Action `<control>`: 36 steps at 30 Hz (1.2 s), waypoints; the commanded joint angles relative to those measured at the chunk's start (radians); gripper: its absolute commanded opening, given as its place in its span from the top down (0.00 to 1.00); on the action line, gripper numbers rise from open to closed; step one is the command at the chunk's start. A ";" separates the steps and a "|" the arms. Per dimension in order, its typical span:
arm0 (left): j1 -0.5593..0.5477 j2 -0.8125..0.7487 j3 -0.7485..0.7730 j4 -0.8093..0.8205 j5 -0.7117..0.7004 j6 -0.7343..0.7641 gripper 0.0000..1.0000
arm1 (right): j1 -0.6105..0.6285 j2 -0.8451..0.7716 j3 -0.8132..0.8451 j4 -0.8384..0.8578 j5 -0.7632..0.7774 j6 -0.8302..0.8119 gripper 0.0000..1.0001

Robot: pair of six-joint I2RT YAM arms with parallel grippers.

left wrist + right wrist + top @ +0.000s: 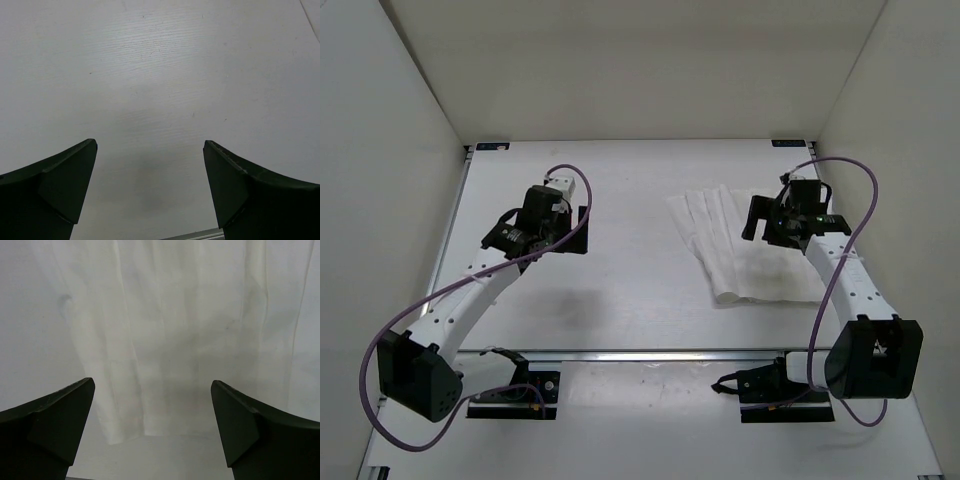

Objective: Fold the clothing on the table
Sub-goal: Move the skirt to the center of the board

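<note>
The clothing (735, 250) is a white creased piece of fabric lying flat on the right half of the table (630, 200). My right gripper (788, 225) hangs over its right part, open and holding nothing. In the right wrist view the clothing (185, 340) fills the space beneath the open right gripper (152, 382), and its near hem lies between the fingertips. My left gripper (535, 235) is over bare table on the left, well away from the fabric. In the left wrist view the left gripper (150, 145) stands open over the white table (160, 75).
A metal rail (650, 354) runs along the table's front edge, and a sliver of the rail (195, 235) shows in the left wrist view. White walls enclose the left, right and back sides. Purple cables loop off both arms.
</note>
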 commanded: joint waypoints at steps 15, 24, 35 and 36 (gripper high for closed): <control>-0.164 0.043 -0.122 0.291 0.272 -0.117 0.01 | -0.280 -0.017 -0.268 0.078 0.021 -0.026 0.01; -0.321 0.275 -0.137 0.663 0.398 -0.353 0.01 | -0.377 -0.039 -0.326 0.115 0.002 -0.030 0.04; -0.371 0.470 -0.038 0.825 0.361 -0.456 0.01 | -0.271 0.163 -0.314 0.152 -0.044 -0.026 0.69; -0.373 0.467 -0.038 0.837 0.360 -0.460 0.01 | -0.256 0.177 -0.309 0.145 -0.042 -0.026 0.69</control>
